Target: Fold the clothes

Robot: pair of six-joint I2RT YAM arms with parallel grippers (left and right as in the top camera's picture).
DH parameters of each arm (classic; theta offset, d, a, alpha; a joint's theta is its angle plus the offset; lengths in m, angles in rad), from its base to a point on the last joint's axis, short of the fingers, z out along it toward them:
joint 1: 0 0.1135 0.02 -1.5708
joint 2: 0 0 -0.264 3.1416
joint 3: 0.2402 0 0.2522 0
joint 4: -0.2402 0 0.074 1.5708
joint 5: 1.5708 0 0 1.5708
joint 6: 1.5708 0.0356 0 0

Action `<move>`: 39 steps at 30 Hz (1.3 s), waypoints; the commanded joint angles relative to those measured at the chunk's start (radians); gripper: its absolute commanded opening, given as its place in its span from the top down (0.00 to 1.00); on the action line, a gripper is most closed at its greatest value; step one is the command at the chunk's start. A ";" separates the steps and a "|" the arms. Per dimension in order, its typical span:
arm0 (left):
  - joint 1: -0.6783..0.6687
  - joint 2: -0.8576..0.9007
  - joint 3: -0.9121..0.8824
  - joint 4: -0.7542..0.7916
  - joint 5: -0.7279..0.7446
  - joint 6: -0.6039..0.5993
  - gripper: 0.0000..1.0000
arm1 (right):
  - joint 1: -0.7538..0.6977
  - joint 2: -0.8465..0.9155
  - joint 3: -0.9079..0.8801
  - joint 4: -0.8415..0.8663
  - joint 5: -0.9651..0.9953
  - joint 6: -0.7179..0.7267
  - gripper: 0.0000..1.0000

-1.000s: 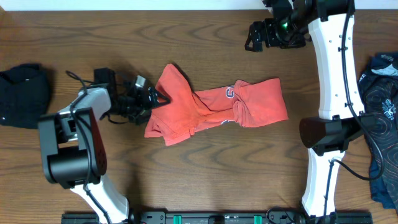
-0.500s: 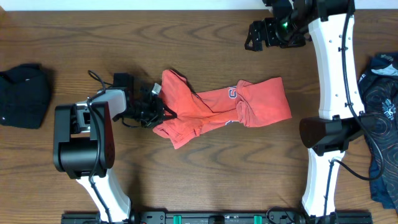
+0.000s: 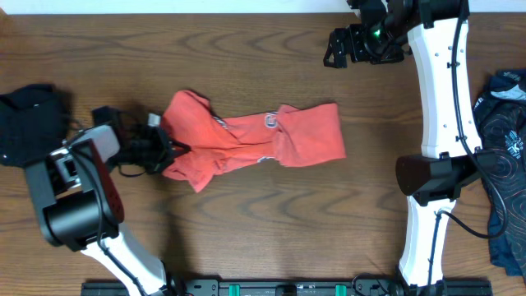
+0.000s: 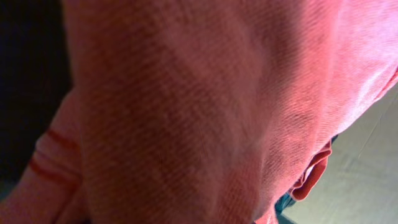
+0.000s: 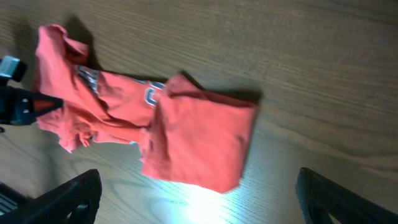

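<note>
The coral-red T-shirt (image 3: 255, 144) lies crumpled and stretched sideways on the wooden table, with navy-and-white lettering showing near its middle. My left gripper (image 3: 168, 152) is shut on the shirt's left edge, low over the table. In the left wrist view the red cloth (image 4: 186, 112) fills the frame and hides the fingers. My right gripper (image 3: 333, 48) hangs open at the far edge of the table, well away from the shirt. From the right wrist view the T-shirt (image 5: 199, 134) lies below the right gripper (image 5: 199, 202), whose fingers (image 5: 74, 196) stand wide apart.
A black garment (image 3: 29, 123) is bunched at the table's left edge, close behind my left arm. A navy swirl-printed garment (image 3: 505, 148) is heaped at the right edge. The right arm's white body (image 3: 436, 123) runs down the right side of the table.
My left gripper closed on the T-shirt's left edge and pulled left; the whole shirt slid left with it. The right arm has not moved.
</note>
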 commanded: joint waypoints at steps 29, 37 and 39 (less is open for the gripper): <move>-0.417 -0.524 0.009 -0.110 -0.330 -0.208 0.95 | -0.118 -0.032 0.010 0.012 0.102 0.015 0.01; -0.585 -0.523 0.010 0.030 -0.414 -0.349 0.94 | -0.118 -0.032 -0.007 0.000 0.109 0.008 0.01; -0.624 -0.520 0.010 0.068 -0.445 -0.387 0.94 | -0.118 -0.032 -0.007 -0.002 0.109 0.004 0.01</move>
